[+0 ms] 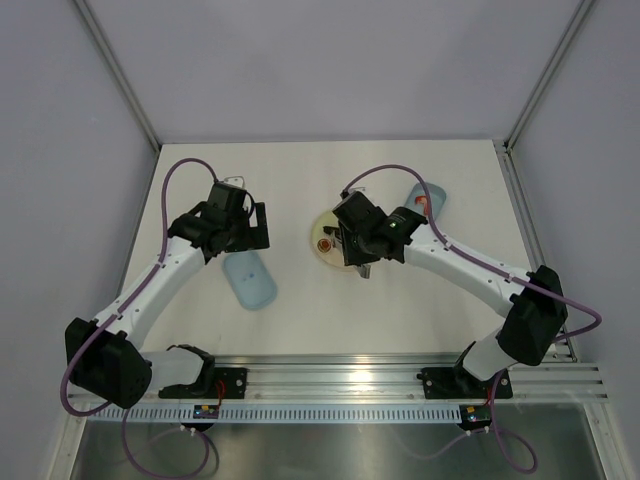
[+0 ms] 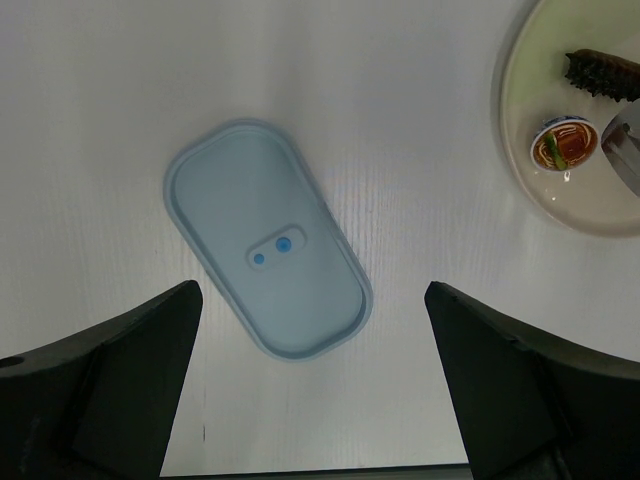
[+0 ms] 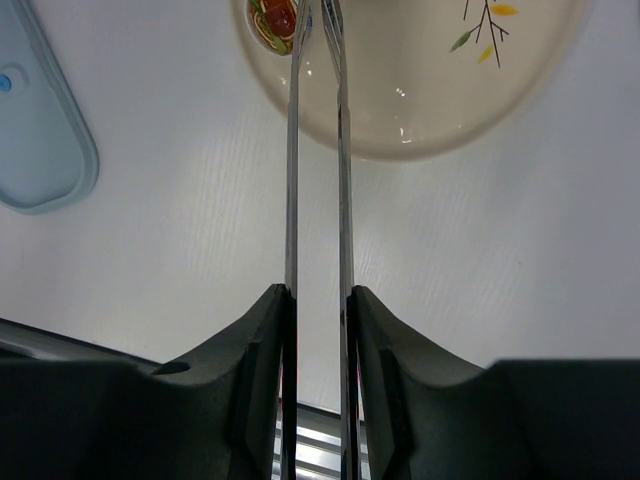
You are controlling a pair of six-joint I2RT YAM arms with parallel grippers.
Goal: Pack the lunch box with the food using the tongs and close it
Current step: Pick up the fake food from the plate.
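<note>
The pale-blue lid [image 2: 265, 250] lies flat on the table, and my left gripper [image 2: 312, 295] hovers above its far end, open and empty. My right gripper [image 3: 318, 300] holds the silver tongs [image 3: 293, 150], one finger pressed on each arm. The tongs reach over the pale-yellow plate [image 3: 430, 90], their tips beside a small round food piece [image 3: 275, 20]. A dark brown food piece [image 2: 603, 73] also lies on the plate. The blue lunch box [image 1: 425, 203] stands behind my right arm with something red inside; the arm hides part of it.
An aluminium rail [image 1: 400, 385] runs along the near table edge by both arm bases. Grey walls enclose the left, right and back. The plate [image 1: 325, 240] sits mid-table, between the lid [image 1: 249, 280] and the lunch box.
</note>
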